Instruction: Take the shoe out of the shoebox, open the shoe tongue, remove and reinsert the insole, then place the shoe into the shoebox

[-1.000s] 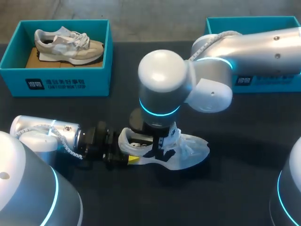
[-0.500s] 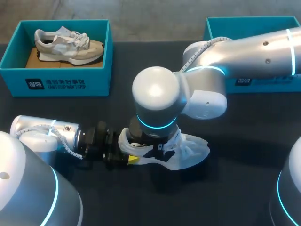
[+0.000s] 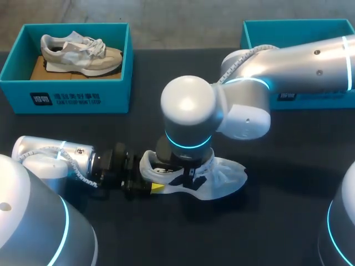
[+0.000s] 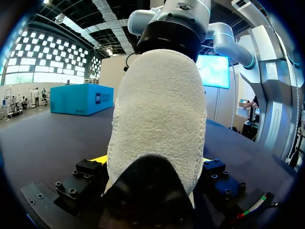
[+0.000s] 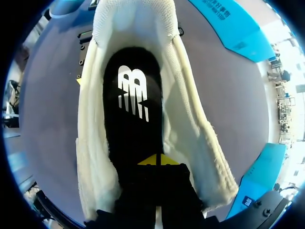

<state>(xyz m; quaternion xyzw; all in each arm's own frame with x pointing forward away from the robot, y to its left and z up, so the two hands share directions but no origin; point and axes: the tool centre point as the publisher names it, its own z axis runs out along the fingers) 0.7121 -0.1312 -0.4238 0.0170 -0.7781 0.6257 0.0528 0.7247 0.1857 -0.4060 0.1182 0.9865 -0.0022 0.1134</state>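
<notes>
A white knit shoe [image 3: 224, 177] lies on the dark table with its toe toward the right. My left gripper [image 3: 151, 178] has its fingers on both sides of the heel [image 4: 157, 119], and the heel fills the space between them. My right gripper [image 3: 187, 176] comes straight down into the shoe's opening, under its own wrist. In the right wrist view the right gripper [image 5: 157, 160] is shut, its yellow tips together and resting on the black insole [image 5: 133, 105]. The insole lies flat inside the shoe [image 5: 190, 138].
A teal shoebox [image 3: 72, 97] stands at the back left and holds a second, grey-white shoe [image 3: 80, 52]. Another teal shoebox [image 3: 255, 25] stands at the back right, partly hidden behind my right arm [image 3: 310, 58].
My right arm's wrist moved a little to the left over the shoe, then slightly back. The shoe and my left gripper have not moved.
</notes>
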